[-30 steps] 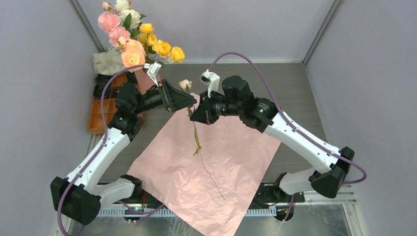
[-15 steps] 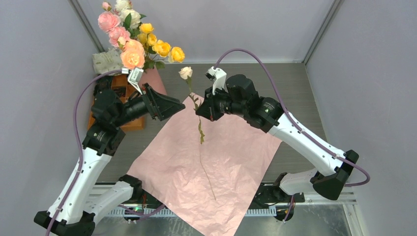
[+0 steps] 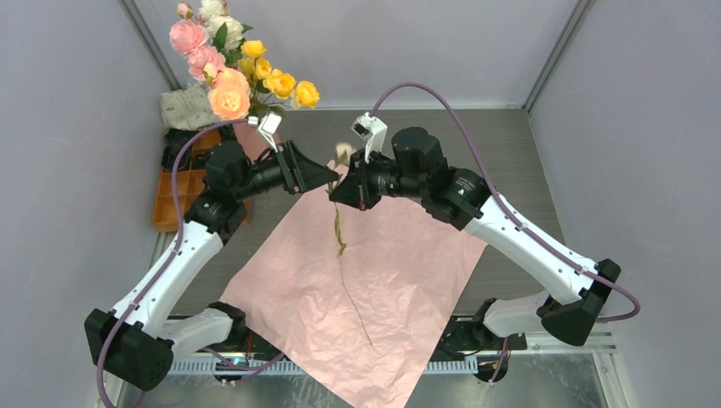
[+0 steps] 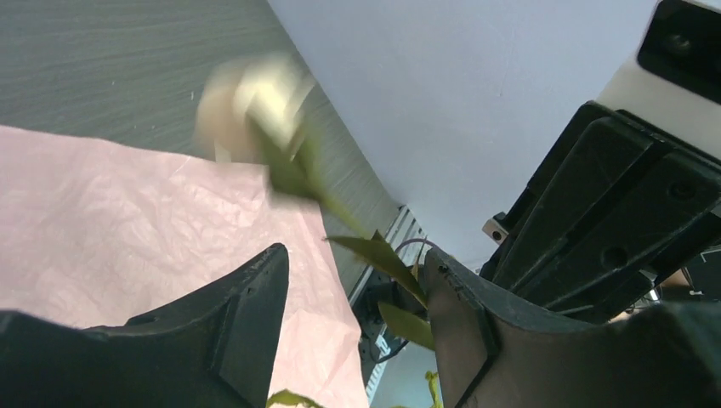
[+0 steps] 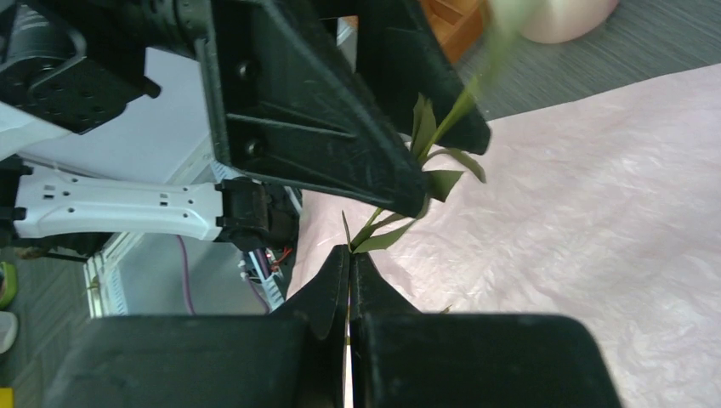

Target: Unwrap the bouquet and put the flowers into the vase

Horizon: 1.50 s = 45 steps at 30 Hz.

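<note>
Top external view shows a single cream-white artificial rose (image 3: pixel 338 238) hanging between the two arms, above a large crumpled sheet of pale pink wrapping paper (image 3: pixel 408 280). The paper lies spread open on the grey wood-grain surface (image 3: pixel 510 144). The right gripper (image 3: pixel 337 192) has its jaws pressed shut on the thin, wiry green stem just below the bloom, so the long stem with its small soft leaves dangles freely toward the paper. The left gripper (image 3: pixel 330 177) faces it from the other side with jaws wide apart, one on each side of the stem and not pinching it. I judge this to be a handover, because the tall matte salmon-pink cylinder vase (image 3: pixel 249 138) stands in the far left corner, nearer to the left arm. Pink, peach and yellow fabric roses (image 3: pixel 229 68) already rise from it.
</note>
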Available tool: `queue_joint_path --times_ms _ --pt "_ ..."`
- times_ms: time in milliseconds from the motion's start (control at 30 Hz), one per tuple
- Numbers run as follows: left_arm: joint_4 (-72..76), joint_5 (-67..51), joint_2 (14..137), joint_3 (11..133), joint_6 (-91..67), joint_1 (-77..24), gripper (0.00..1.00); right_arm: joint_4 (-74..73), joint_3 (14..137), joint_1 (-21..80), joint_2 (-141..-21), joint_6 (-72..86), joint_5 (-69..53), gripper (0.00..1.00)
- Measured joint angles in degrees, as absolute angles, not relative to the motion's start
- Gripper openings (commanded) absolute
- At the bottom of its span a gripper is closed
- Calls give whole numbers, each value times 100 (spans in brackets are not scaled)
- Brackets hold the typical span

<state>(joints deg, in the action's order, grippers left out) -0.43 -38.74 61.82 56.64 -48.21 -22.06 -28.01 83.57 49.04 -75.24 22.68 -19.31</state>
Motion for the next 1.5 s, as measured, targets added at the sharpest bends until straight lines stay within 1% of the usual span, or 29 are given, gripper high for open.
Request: queue_joint_path --times_ms 133,267,433,467,600,833,933,1000,1033,1067,1100,1133,1167,1200,1233,1300,1367,1500 --pt "211 -3879 6171 5664 -4888 -2211 59 -2659 8333 4954 -7524 2331 -2012 1" --pt "248 -3830 6051 5614 -4904 -2211 57 -2593 8232 4956 -7524 2349 -2008 1" --pt "228 -3710 5789 5590 -4906 -2211 50 -2556 8165 4978 -7524 2355 -2012 1" --pt "228 -3704 5747 5590 -4904 -2211 48 -2534 8160 4976 -7524 2355 -2010 1" --pt "233 -3684 5649 5542 -4906 -2211 32 -2475 8156 4976 -7524 2368 -2008 1" --pt "233 -3684 5642 5411 -4952 -2211 19 -2464 8156 4976 -7596 2377 -2010 1" --pt "242 -3686 5642 5408 -4980 -2211 5 -2456 8156 4978 -7655 2390 -2008 1" --pt "244 -3677 5634 5408 -5017 -2211 2 -2451 8154 4976 -7677 2392 -2001 2" --pt "239 -3662 5618 5408 -5022 -2211 2 -2451 8154 4976 -7686 2392 -1990 6" --pt "228 -3645 5588 5408 -5019 -2211 2 -2451 8154 4976 -7688 2392 -1964 14" --pt "222 -3636 5553 5408 -5022 -2211 2 -2451 8154 4976 -7688 2394 -1955 26" --pt "200 -3599 5507 5408 -5013 -2211 2 -2447 8154 4976 -7688 2392 -1931 40" --pt "167 -3568 5454 5408 -4998 -2211 2 -2445 8154 4978 -7688 2429 -1909 52" --pt "54 -3496 5376 5424 -4923 -2211 2 -2443 8154 4978 -7688 2427 -1865 62" --pt "-45 -3437 5317 5450 -4866 -2211 2 -2445 8154 4978 -7688 2418 -1809 69" --pt "-388 -3256 5236 5610 -4676 -2211 2 -2447 8154 4978 -7686 2436 -1662 80" --pt "-825 -3013 5221 5955 -4392 -2211 1 -2451 8154 4978 -7660 2408 -1470 88" --pt "-1452 -2558 5240 6748 -3839 -2211 2 -2477 8075 4978 -7424 2390 -1059 93"
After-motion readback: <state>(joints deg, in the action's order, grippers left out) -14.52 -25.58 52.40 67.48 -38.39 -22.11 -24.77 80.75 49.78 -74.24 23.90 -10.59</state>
